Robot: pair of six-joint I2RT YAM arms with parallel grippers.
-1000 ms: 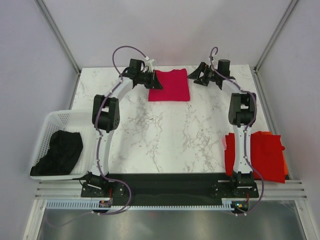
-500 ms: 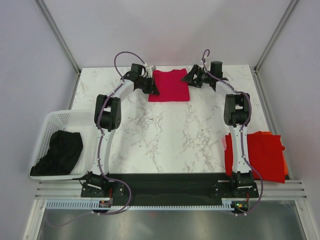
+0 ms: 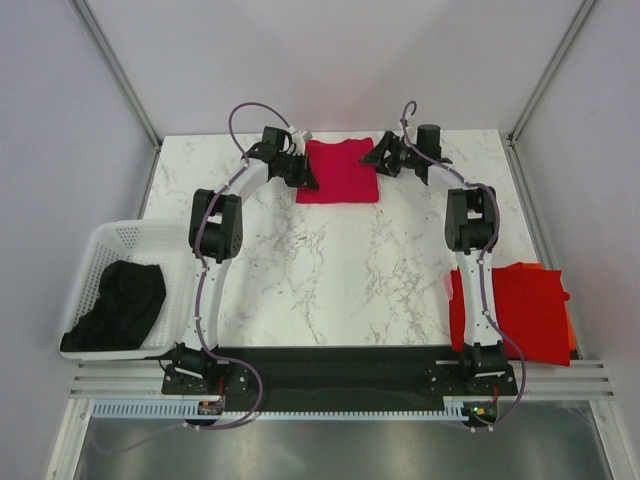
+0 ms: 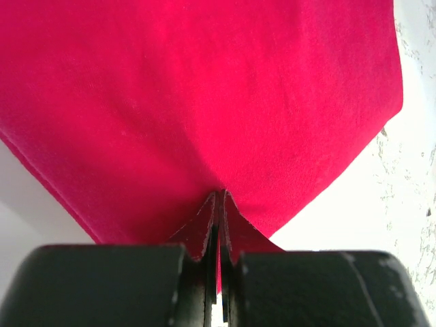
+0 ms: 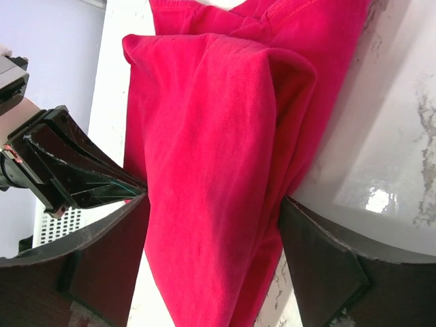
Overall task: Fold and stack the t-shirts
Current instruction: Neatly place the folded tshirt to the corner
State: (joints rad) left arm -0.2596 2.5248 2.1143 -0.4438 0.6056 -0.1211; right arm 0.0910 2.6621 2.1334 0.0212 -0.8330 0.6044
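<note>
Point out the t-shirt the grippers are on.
The crimson-pink cloth t-shirt at the far edge: the left gripper is shut on it, the open right gripper straddles a fold. The bright red cloth t-shirt and orange one beneath lie untouched, near right.

crimson-pink t-shirt (image 3: 340, 172), plain, between left gripper (image 3: 310, 178) and right gripper (image 3: 375, 158), both black | tabletop (image 3: 330, 270) white, grey-veined | red t-shirt (image 3: 535, 310), plain, well apart from right gripper

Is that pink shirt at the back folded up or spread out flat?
Folded. From above, the pink shirt lies as a small, compact rectangle, and the right wrist view shows its cloth doubled over in layers.
</note>
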